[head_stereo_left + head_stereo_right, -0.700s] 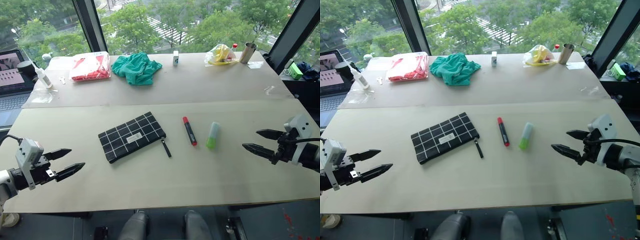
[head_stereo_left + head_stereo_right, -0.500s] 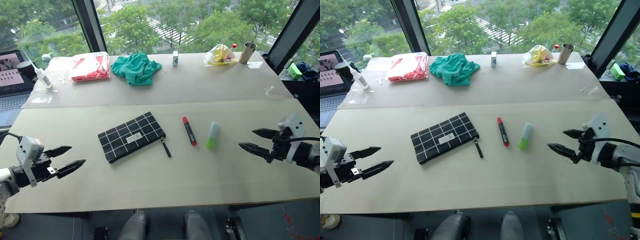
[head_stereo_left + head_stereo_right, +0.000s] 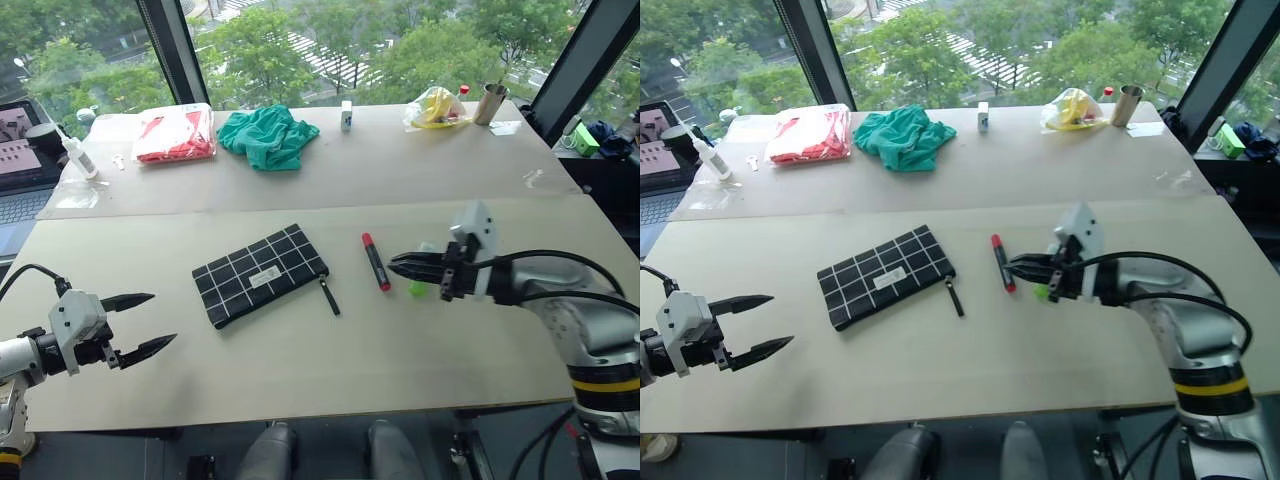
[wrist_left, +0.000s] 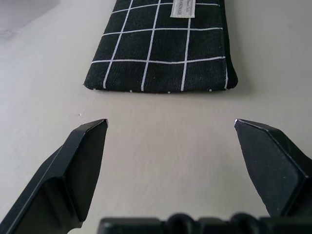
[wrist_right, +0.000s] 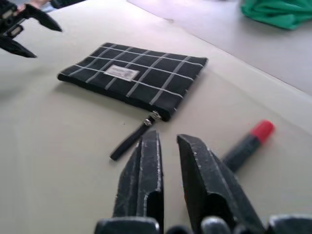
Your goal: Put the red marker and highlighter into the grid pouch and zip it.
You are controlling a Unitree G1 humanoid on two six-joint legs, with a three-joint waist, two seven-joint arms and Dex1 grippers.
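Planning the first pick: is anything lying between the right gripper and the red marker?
Nothing visible. The right gripper, shut, sits just right of the red marker, with only bare table between them.

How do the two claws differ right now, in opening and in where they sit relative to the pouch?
The left claw is wide open; the right claw is shut, holding nothing. The left claw hangs near the table's front edge, left of the grid pouch; the right claw is on the pouch's other side, beside the red marker, with the highlighter partly behind it. Both point inward toward the pouch.
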